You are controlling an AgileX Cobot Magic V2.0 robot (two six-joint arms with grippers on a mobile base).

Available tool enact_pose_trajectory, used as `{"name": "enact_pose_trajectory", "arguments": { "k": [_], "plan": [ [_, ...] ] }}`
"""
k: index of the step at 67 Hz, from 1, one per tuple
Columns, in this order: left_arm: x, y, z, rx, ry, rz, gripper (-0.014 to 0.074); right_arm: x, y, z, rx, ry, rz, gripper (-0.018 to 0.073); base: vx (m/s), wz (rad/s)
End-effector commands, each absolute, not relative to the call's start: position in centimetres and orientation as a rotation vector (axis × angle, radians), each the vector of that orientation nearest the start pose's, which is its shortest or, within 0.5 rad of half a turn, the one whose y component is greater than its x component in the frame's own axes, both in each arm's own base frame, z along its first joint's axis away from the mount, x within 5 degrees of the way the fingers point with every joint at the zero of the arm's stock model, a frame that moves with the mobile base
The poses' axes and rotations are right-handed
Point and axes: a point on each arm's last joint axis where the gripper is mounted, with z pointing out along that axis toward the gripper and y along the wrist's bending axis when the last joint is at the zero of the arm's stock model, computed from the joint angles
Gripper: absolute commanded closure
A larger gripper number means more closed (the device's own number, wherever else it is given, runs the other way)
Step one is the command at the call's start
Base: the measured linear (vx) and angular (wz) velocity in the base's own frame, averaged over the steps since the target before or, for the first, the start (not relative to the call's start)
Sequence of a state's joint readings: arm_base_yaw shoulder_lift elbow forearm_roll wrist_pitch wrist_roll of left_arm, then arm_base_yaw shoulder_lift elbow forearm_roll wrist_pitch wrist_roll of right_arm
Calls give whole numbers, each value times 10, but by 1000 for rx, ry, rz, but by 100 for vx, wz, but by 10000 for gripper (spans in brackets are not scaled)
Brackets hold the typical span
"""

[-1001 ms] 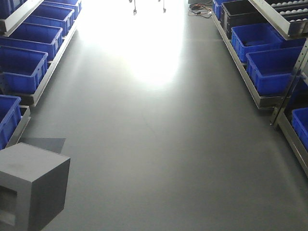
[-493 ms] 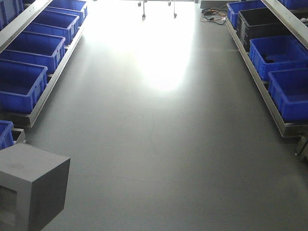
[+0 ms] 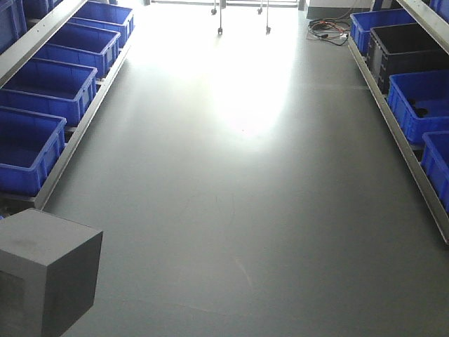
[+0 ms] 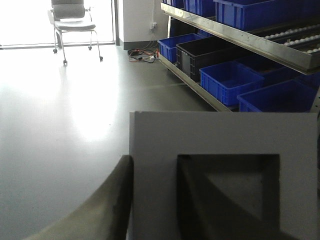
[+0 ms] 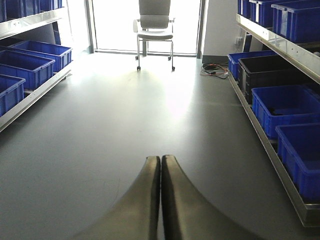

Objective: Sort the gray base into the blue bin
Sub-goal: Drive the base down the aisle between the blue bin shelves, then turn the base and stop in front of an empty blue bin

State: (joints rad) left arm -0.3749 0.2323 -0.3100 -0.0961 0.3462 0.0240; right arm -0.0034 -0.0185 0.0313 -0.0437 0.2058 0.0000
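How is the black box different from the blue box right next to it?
The black bin is dark all over; the blue bin is bright blue. The black bin sits farther along, nearer the chair; the blue bin is closer. Both are open crates on the same low rack.

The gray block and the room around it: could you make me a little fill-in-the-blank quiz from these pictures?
1. The recess in the gray base has the shape of a ____.
2. The odd bin in the right-hand row is not blue but ____.
3. The right gripper has its fingers pressed together, holding ____.
4. The seat on wheels at the aisle's far end is an office ____.

Missing words: square; black; nothing; chair.
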Motion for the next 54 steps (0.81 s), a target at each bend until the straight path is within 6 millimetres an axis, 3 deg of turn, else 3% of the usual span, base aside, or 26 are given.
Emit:
{"name": "enact_pose_trajectory", "arguments": {
  "k": [1,23,54],
  "plan": [
    [62,-28,291,260,1617,-384,603,56,-1,191,-42,1621,-59,564,41,9],
    [62,-28,291,260,1617,-384,603,56,-1,191,-42,1621,-59,564,38,37],
    [62,-28,291,260,1617,-384,603,56,-1,191,-43,1621,-59,564,32,93]
  ]
}}
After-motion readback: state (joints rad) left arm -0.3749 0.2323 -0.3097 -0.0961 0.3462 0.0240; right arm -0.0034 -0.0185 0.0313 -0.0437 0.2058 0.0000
